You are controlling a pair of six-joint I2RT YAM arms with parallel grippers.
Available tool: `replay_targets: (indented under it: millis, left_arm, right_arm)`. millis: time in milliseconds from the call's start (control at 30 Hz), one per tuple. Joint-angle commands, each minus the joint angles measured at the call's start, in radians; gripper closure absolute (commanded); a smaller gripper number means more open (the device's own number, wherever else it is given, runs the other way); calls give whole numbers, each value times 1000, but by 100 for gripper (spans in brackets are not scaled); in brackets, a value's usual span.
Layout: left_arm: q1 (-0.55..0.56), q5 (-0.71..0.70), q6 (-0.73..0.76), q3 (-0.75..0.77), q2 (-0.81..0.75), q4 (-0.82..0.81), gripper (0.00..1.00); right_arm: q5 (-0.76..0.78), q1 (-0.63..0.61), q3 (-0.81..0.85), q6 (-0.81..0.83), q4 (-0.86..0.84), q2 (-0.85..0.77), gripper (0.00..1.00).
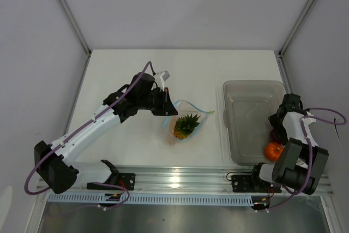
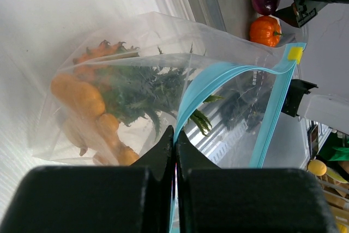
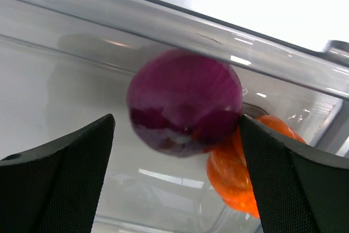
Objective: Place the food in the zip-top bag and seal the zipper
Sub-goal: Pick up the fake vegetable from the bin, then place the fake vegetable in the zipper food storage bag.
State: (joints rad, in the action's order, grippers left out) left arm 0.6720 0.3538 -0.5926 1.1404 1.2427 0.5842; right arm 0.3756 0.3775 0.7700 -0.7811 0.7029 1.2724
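Note:
The zip-top bag (image 1: 186,124) lies at the table's middle, its mouth gaping. Inside the zip-top bag (image 2: 163,47) lie the pineapple (image 2: 139,88) and lumpy orange pieces (image 2: 82,94). My left gripper (image 2: 175,135) is shut on one lip of the teal zipper (image 2: 207,83), and from above the left gripper (image 1: 169,106) sits at the bag's left edge. My right gripper (image 3: 177,121) stands open inside the bin, its fingers on either side of the magenta-purple round food (image 3: 185,99). A red-orange piece (image 3: 240,170) rests right in front of it.
The grey translucent bin (image 1: 253,88) stands at the right, holding the purple food (image 1: 275,135) and the orange one (image 1: 274,150) in its near right corner. The right gripper (image 1: 278,126) hangs over that corner. The bin's wall (image 3: 163,17) rises close to the right of the purple food.

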Motion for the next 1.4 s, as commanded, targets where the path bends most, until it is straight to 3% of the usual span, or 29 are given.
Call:
replay_targets:
  millis: [0,167,300,467,600,700,833,867,1000,1167,1367]
  left_arm:
    - [6,25,19,1,-12,-24,99]
    - [6,25,19,-2,-6,-24,99]
    - [6,28,19,-4,0,-27,100]
    - [6,27,17,-1,3,-29,99]
    - [6,25,14,-7,1,-30,99]
    - [6,22,14,-10,-3,-32,99]
    - [6,13,19,-5,-3,-21,99]
    - [6,13,19,-2,-3,-18,99]
    - [6,-4,25,4,-9,-1,100]
    - [6,-15,20,5,-5,3,99]
    - [6,-41,17,24,-6,34,99]
  right_arm:
    - [19,6,-24,2,-63,36,4]
    - [34,6,-51,9,-91,54,5]
    - [28,6,-67,17,-109,56,14]
    - [13,0,-58,51,-106,2,35]
    - [-6,-14,-23,78,-70,-76,61]
    - [-35,-72,26,92,-25,-117,65]
    - [-43,-288,147,95,56,-217,67]
    - [-40,-407,203,100,78,-238,67]
    - [-79,-648,325,143,69,-347,68]
    - [-321,-871,405,190,-64,-398,68]
    - [-586,-1147,425,220,-248,-309,66]
